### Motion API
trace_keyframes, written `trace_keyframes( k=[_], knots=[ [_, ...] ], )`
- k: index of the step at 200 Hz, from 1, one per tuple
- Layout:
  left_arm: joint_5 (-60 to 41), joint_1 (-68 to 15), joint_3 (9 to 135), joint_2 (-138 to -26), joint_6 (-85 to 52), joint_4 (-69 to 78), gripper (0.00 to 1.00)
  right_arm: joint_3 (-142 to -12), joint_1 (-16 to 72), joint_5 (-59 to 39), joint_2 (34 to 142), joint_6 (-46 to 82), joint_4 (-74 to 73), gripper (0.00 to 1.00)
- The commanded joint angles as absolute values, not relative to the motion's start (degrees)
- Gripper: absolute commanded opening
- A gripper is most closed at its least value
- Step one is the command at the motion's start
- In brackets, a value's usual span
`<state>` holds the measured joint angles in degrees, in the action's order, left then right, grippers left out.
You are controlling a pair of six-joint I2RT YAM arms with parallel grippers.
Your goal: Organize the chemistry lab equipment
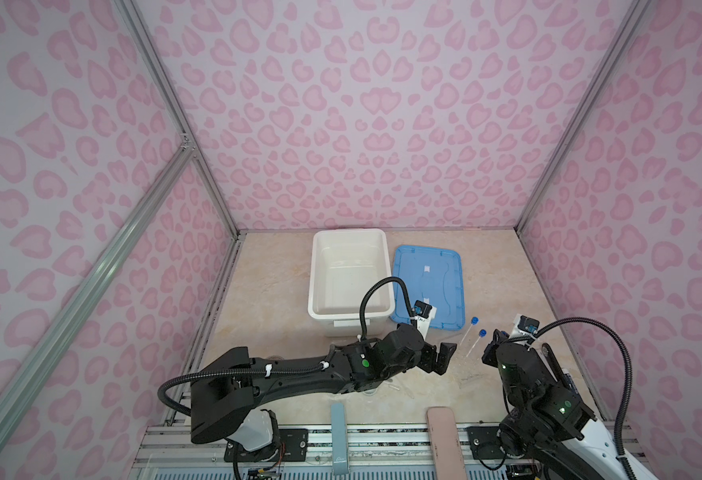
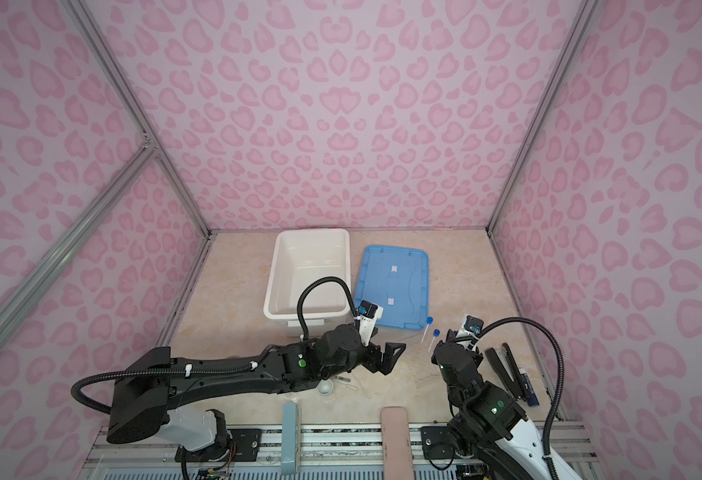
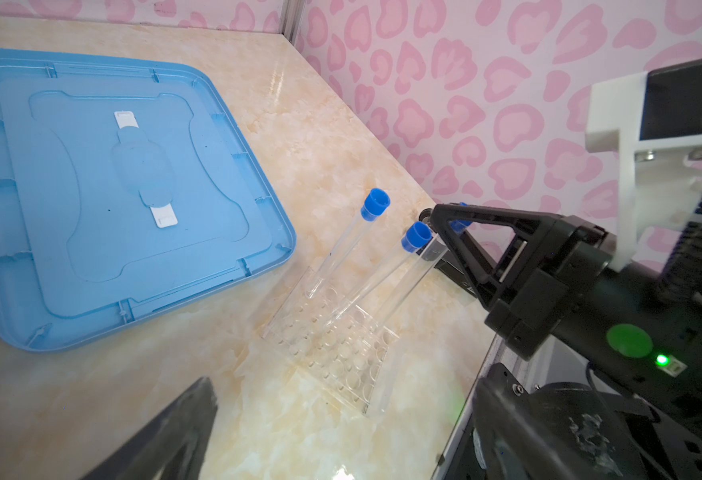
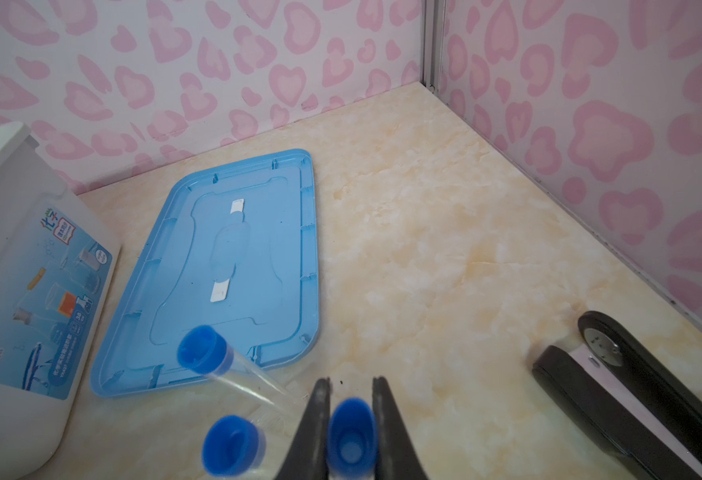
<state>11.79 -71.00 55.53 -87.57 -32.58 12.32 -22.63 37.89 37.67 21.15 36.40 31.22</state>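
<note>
In both top views the right gripper's tips are hidden behind its own wrist, right of centre and low in the frame. We read it from the right wrist view instead. There the right gripper is pinching the blue cap of the held tube, which is blurred and cut off at the frame edge. In the left wrist view this tube's clear body leans over the rack, cap end up in the pinch and foot towards the holes. We cannot tell whether the foot sits in one.

The rack is clear and all but invisible in the top views. There the far tube and near tube show only as blue caps with faint lines. Both slant, caps at upper right and feet at lower left, just below the lid's lower right corner. The lid lies flat on the table, right of the open tub.

The left gripper hangs spread wide and holds nothing, just left of the tubes. One of its fingers is cut off in its own wrist view.

A white dish peeks out half hidden under the left arm. The clear bits beside it are too faint for us to make out.
</note>
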Motion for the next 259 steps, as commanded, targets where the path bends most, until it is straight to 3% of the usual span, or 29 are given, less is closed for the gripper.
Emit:
trace_keyframes(
  k=[1,114,151,175,211,259],
  knots=[
    [12.2,-71.0,55.5,-88.0,-32.5,14.7,0.97,-21.9,39.4,39.2,21.7,37.3,31.9,0.12],
    [12.5,-71.0,55.3,-87.8,-32.7,14.2,0.97,-20.8,50.3,51.6,25.3,36.1,28.4,0.11],
    [12.5,-70.9,55.2,-87.8,-32.7,14.0,0.97,-20.0,51.0,51.7,26.1,36.3,27.6,0.13],
    [12.5,-71.0,55.3,-87.7,-32.7,13.9,0.97,-20.3,51.1,51.6,25.4,36.4,28.2,0.23],
    [12.5,-70.9,55.8,-87.3,-32.4,13.6,0.97,-21.1,51.1,51.2,22.6,36.1,29.8,0.48],
    [12.6,-71.0,56.7,-85.4,-31.9,12.3,0.97,-26.7,51.1,52.9,21.0,35.4,32.7,0.65]
  ],
)
